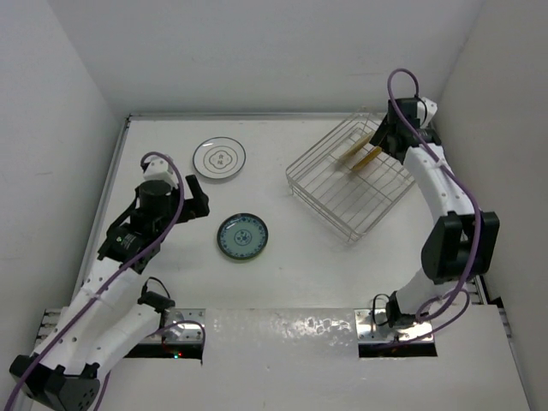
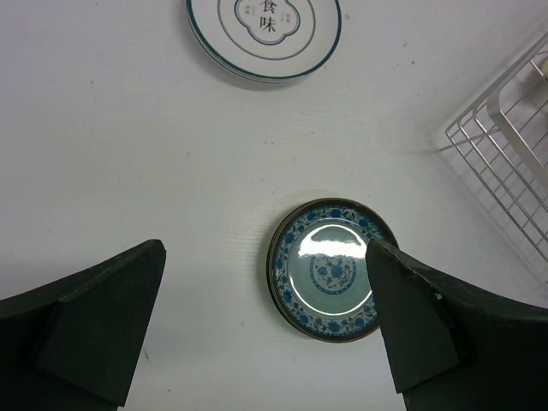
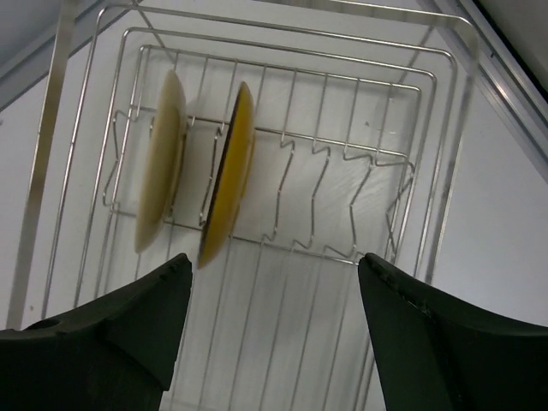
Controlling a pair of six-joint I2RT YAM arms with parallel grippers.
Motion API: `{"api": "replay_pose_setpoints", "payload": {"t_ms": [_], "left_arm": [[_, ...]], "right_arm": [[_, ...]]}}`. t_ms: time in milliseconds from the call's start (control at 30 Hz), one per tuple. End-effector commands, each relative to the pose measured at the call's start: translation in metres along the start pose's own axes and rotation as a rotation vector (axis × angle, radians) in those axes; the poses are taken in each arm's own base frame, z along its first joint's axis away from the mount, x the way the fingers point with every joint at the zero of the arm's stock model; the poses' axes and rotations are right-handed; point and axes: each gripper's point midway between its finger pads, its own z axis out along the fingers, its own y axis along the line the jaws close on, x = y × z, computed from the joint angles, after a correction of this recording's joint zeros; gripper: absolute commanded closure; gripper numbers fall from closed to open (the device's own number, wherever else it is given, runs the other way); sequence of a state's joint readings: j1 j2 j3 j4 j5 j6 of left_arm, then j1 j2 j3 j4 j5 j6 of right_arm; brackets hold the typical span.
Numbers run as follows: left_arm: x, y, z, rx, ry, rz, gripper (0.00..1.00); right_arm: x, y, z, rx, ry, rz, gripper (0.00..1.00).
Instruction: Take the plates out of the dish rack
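Looks roughly halfway. Has white printed plate (image 1: 219, 159) and blue patterned plate (image 1: 242, 236) flat on the tabletop (image 1: 300, 274), left of the dish rack (image 1: 342, 205). Leaves cream plate (image 3: 160, 171) and mustard plate (image 3: 229, 171) upright inside it. Shows left hand (image 1: 196, 199) released, right hand (image 3: 274, 265) spread above the rack, grasping nothing.

The white plate (image 2: 264, 34) is ringed with dark teal lines, and dark printed characters are stamped in the middle. The blue plate (image 2: 332, 270) is covered in a blue floral pattern on a pale blue-green ground, finished off with a dark rim. A cream plate (image 3: 160, 171) and a mustard-yellow plate (image 3: 229, 171) are seen against the silvery wire rack (image 1: 338, 180). The table (image 1: 300, 282) is plain white.
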State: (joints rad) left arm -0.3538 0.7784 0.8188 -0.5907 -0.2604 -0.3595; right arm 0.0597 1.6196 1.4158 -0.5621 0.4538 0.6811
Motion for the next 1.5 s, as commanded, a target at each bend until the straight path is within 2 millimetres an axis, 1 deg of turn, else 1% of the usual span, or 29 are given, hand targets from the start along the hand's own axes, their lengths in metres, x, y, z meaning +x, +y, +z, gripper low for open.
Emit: {"api": "replay_pose_setpoints", "payload": {"t_ms": [0, 33, 100, 133, 167, 233, 267, 333, 367, 400, 467, 600, 667, 700, 800, 833, 900, 1000, 1033, 1100, 1133, 1200, 1267, 1300, 1333, 1367, 1400, 1433, 1467], "left_arm": [[-0.004, -0.002, 0.005, 0.005, -0.016, 0.029, 0.0], [-0.002, -0.003, 0.006, 0.012, -0.009, 0.032, 0.0], [-0.001, -0.004, 0.007, 0.019, -0.006, 0.033, 0.0], [-0.001, -0.005, 0.006, 0.021, -0.007, 0.032, 0.0], [-0.002, -0.006, 0.006, 0.026, -0.008, 0.033, 0.0], [-0.002, -0.006, 0.006, 0.028, -0.009, 0.033, 0.0], [-0.001, -0.005, 0.006, 0.027, -0.009, 0.032, 0.0], [-0.002, -0.006, 0.005, 0.033, -0.012, 0.032, 0.0], [-0.001, -0.006, 0.005, 0.032, -0.01, 0.032, 0.0], [-0.001, -0.006, 0.005, 0.034, -0.01, 0.032, 0.0], [-0.001, -0.007, 0.006, 0.035, -0.008, 0.034, 0.0], [-0.001, -0.008, 0.006, 0.039, -0.007, 0.034, 0.0], [-0.001, -0.007, 0.006, 0.037, -0.008, 0.033, 0.0], [-0.002, -0.007, 0.005, 0.037, -0.01, 0.033, 0.0], [-0.001, -0.007, 0.005, 0.034, -0.01, 0.034, 0.0], [-0.002, -0.006, 0.005, 0.032, -0.01, 0.034, 0.0], [-0.002, -0.006, 0.006, 0.028, -0.011, 0.034, 0.0], [-0.003, -0.006, 0.005, 0.029, -0.013, 0.033, 0.0], [-0.003, -0.006, 0.006, 0.028, -0.012, 0.035, 0.0], [-0.004, -0.007, 0.005, 0.031, -0.014, 0.037, 0.0], [-0.005, -0.007, 0.005, 0.034, -0.013, 0.038, 0.0], [-0.006, -0.009, 0.004, 0.042, -0.014, 0.041, 0.0], [-0.016, -0.018, -0.001, 0.082, -0.028, 0.035, 0.0], [-0.021, -0.025, -0.004, 0.112, -0.032, 0.015, 0.0], [-0.033, -0.045, -0.012, 0.208, -0.044, 0.0, 0.0], [-0.041, -0.059, -0.018, 0.273, -0.053, -0.014, 0.0], [-0.047, -0.074, -0.024, 0.345, -0.052, -0.045, 0.0], [-0.06, -0.103, -0.037, 0.495, -0.06, -0.057, 0.0], [-0.069, -0.128, -0.047, 0.63, -0.055, -0.085, 0.0]], "right_arm": [[-0.025, 0.021, 0.006, -0.027, -0.027, 0.017, 0.24], [-0.018, 0.022, 0.019, -0.001, -0.002, 0.007, 0.25], [-0.019, 0.025, 0.027, 0.012, 0.012, 0.01, 0.26], [-0.017, 0.027, 0.033, 0.019, 0.025, 0.01, 0.28], [-0.011, 0.032, 0.043, 0.02, 0.047, 0.008, 0.28], [-0.004, 0.037, 0.054, 0.015, 0.074, 0.004, 0.3], [0.006, 0.039, 0.065, 0.025, 0.097, 0.001, 0.34], [0.01, 0.042, 0.073, 0.025, 0.112, 0.002, 0.43], [0.016, 0.042, 0.08, 0.038, 0.128, 0.006, 0.51], [0.019, 0.041, 0.081, 0.044, 0.133, 0.01, 0.54], [0.025, 0.039, 0.083, 0.053, 0.135, 0.028, 0.67], [0.021, 0.036, 0.081, 0.067, 0.104, 0.08, 0.73], [0.019, 0.035, 0.078, 0.08, 0.094, 0.106, 0.81], [0.016, 0.033, 0.074, 0.086, 0.086, 0.122, 0.84], [0.013, 0.029, 0.067, 0.094, 0.069, 0.172, 0.88], [0.006, 0.03, 0.062, 0.089, 0.052, 0.198, 0.9], [-0.002, 0.031, 0.055, 0.086, 0.039, 0.215, 0.91], [-0.021, 0.032, 0.038, 0.08, 0.016, 0.238, 0.91], [-0.033, 0.034, 0.029, 0.062, -0.007, 0.254, 0.91], [-0.044, 0.029, 0.016, 0.072, -0.034, 0.265, 0.91], [-0.057, 0.027, 0.004, 0.063, -0.063, 0.28, 0.91], [-0.068, 0.019, -0.011, 0.079, -0.085, 0.275, 0.91], [-0.084, 0.013, -0.035, 0.066, -0.115, 0.26, 0.91], [-0.087, 0.01, -0.043, 0.058, -0.124, 0.242, 0.91], [-0.084, 0.008, -0.048, 0.051, -0.12, 0.224, 0.91], [-0.089, 0.005, -0.065, 0.024, -0.143, 0.232, 0.91], [-0.088, 0.006, -0.073, -0.009, -0.144, 0.197, 0.91], [-0.08, 0.008, -0.072, -0.044, -0.144, 0.163, 0.91], [-0.08, 0.014, -0.092, -0.11, -0.161, 0.106, 0.91]]}}
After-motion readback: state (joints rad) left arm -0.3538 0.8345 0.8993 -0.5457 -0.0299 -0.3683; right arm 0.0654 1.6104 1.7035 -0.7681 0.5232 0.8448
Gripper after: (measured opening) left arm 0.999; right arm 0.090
